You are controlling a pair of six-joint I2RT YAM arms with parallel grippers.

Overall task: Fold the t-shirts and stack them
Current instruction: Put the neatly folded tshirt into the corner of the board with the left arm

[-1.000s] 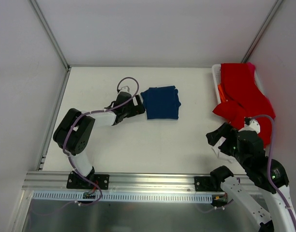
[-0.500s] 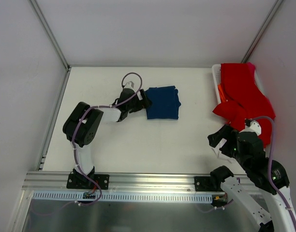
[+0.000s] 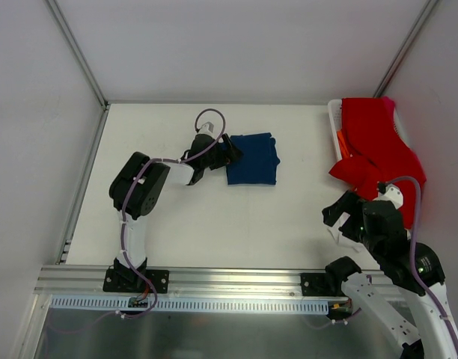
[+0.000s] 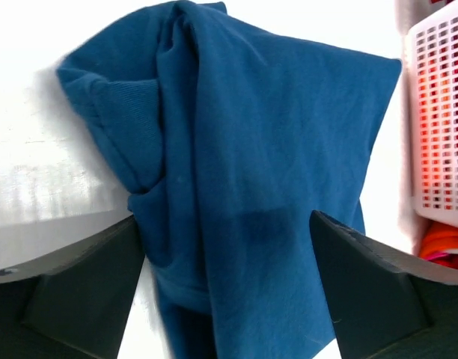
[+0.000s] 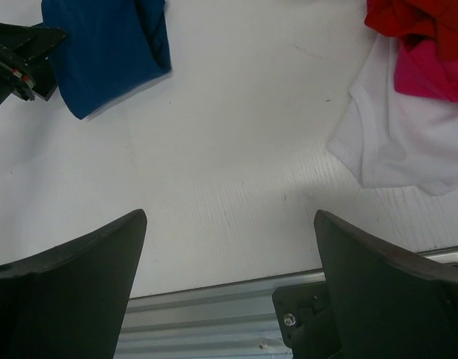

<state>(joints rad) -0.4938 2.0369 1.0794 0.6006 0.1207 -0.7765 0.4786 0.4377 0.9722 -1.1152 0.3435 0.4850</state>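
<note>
Count: four t-shirts in sight, one navy t-shirt, one red t-shirt, one pink t-shirt, one white t-shirt; one basket; two arms.
Surface: white table with a metal rail along its near edge.
Room: plain white walls, metal frame posts.
Basket: white plastic, at the far right corner; the red tee drapes over it toward the right edge, pink and orange cloth showing inside.
Navy tee: folded, flat, mid-table toward the far edge.
White tee: on the table beside the right edge, under the red and pink.
Left gripper: fingers apart, straddling the navy tee's left edge.
Right gripper: fingers wide apart over bare table near the right near corner, holding nothing.
</note>
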